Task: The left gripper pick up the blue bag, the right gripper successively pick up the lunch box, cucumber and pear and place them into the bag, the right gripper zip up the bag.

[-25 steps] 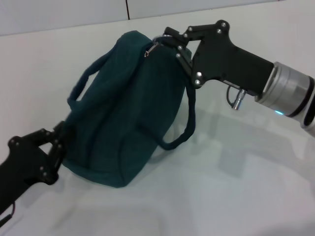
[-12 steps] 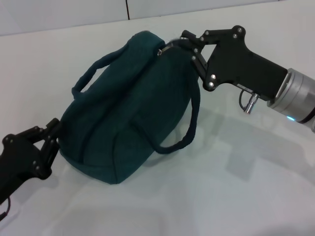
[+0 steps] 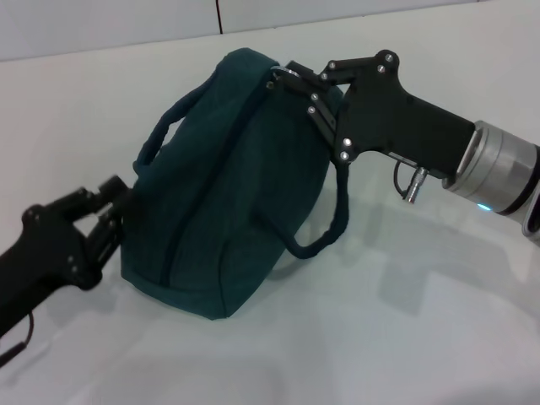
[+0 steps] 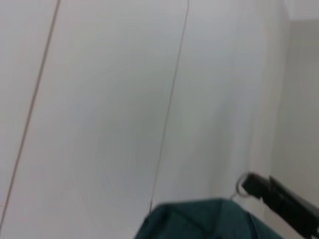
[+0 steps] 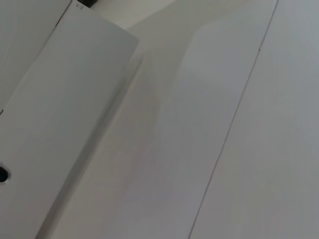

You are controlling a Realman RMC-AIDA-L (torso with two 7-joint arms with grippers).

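Observation:
The blue bag (image 3: 224, 186) stands tilted on the white table, its two handles hanging loose and its top seam drawn together. My left gripper (image 3: 118, 211) is slightly open at the bag's near lower end. My right gripper (image 3: 287, 78) is at the bag's far top end, shut on the metal zipper pull (image 3: 275, 84). In the left wrist view the bag's top (image 4: 199, 219) shows with the pull's ring (image 4: 242, 183) and the right gripper's tip (image 4: 279, 199). The lunch box, cucumber and pear are out of view.
The white table (image 3: 405, 337) lies all around the bag, with a wall seam behind it (image 3: 218, 17). The right wrist view shows only white surfaces (image 5: 164, 124).
My right gripper went right with the zipper pull, then came back left. My left gripper moved up and right with the bag's lower end, and the bag stands steeper.

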